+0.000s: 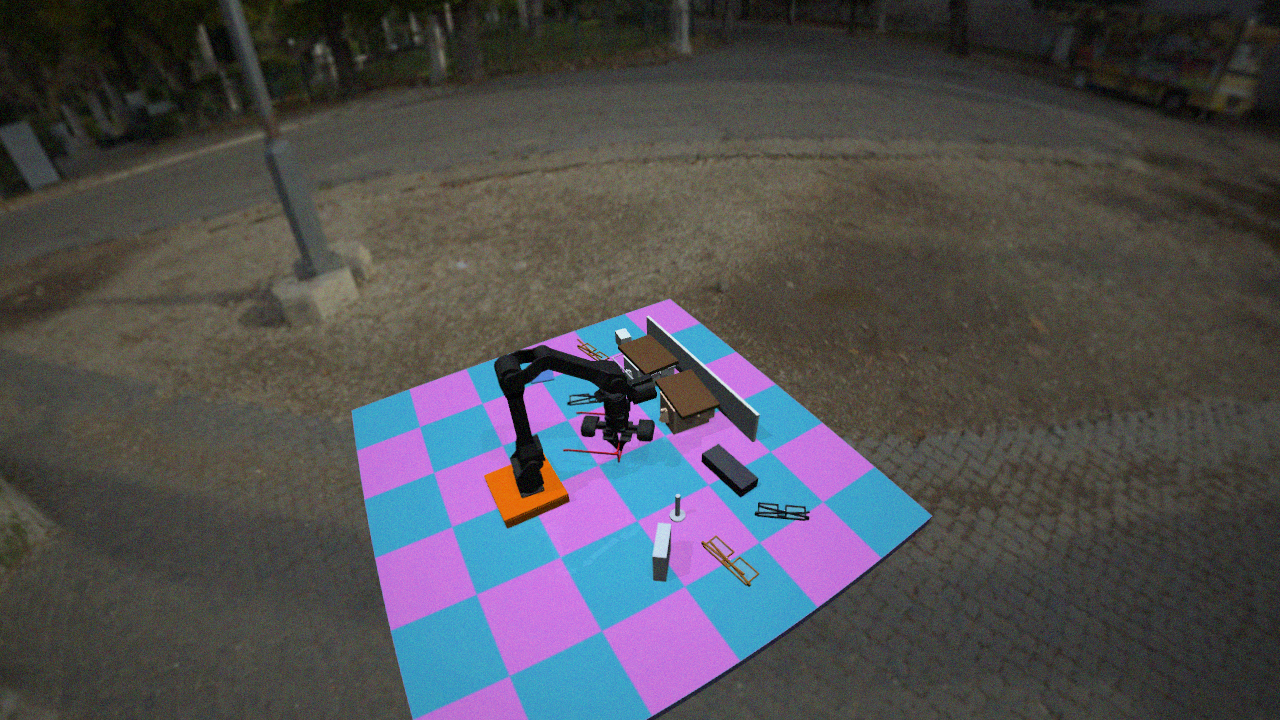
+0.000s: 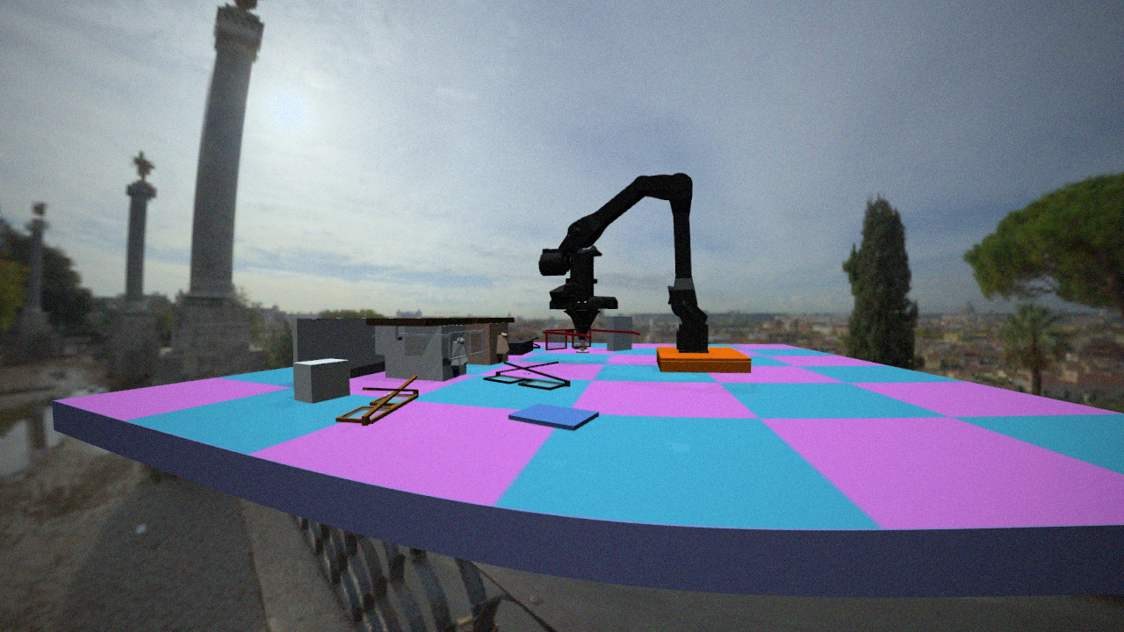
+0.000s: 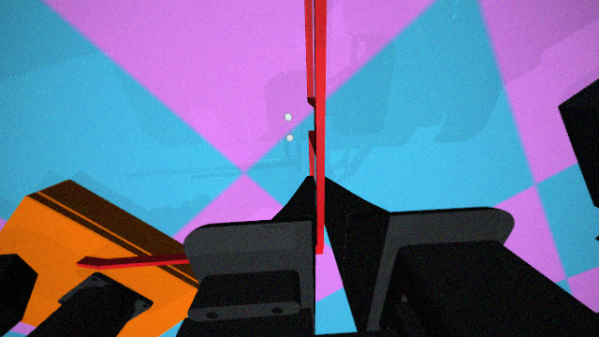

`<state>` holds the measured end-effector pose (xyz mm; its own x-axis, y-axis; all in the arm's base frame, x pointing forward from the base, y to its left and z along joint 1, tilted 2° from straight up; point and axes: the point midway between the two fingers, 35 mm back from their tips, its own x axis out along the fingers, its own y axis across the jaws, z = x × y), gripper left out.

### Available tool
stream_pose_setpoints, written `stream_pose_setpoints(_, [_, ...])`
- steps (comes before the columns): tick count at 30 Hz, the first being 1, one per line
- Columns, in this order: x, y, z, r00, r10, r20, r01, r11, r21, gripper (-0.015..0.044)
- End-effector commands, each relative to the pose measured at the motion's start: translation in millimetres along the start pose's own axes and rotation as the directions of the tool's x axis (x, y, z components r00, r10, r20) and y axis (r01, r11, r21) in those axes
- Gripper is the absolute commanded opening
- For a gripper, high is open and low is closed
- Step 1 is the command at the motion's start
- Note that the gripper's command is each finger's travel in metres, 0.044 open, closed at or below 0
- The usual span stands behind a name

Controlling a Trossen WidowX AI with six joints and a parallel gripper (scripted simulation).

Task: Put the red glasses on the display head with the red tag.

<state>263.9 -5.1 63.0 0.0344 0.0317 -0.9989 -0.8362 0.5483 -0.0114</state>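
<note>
My gripper [image 1: 617,445] [image 2: 581,327] [image 3: 314,182] is shut on the red glasses [image 1: 590,451] [image 2: 614,331] [image 3: 320,94], by the front frame. The glasses hang a little above the checkered mat, lenses upright, temples pointing toward the robot base side. Two display heads are boxy with flat brown tops. The tan head [image 1: 687,419] [image 2: 485,344] stands beyond the gripper in the top view, with a nose facing the arm's side. The grey head [image 2: 408,361] stands beside it; its top [image 1: 648,354] shows in the top view. I cannot make out the red tag on either head.
A long upright panel [image 1: 716,383] stands behind the heads. A dark block [image 1: 729,471], a white post [image 1: 677,508], a white box [image 1: 661,550], black glasses [image 1: 782,512] and orange-brown glasses [image 1: 729,564] stand or lie nearer the top camera. A blue pad [image 2: 553,416] lies near the exterior camera.
</note>
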Motion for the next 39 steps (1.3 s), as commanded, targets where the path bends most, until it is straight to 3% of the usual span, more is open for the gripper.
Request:
stream_pose_setpoints(1, [5.8, 2.4, -0.7, 1.0, 0.009, 0.0, -0.009, 1.0, 0.004, 0.0])
stream_pose_setpoints(39, [35.5, 6.7, -3.0, 1.0, 0.01, -0.001, -0.01, 1.0, 0.004, 0.0])
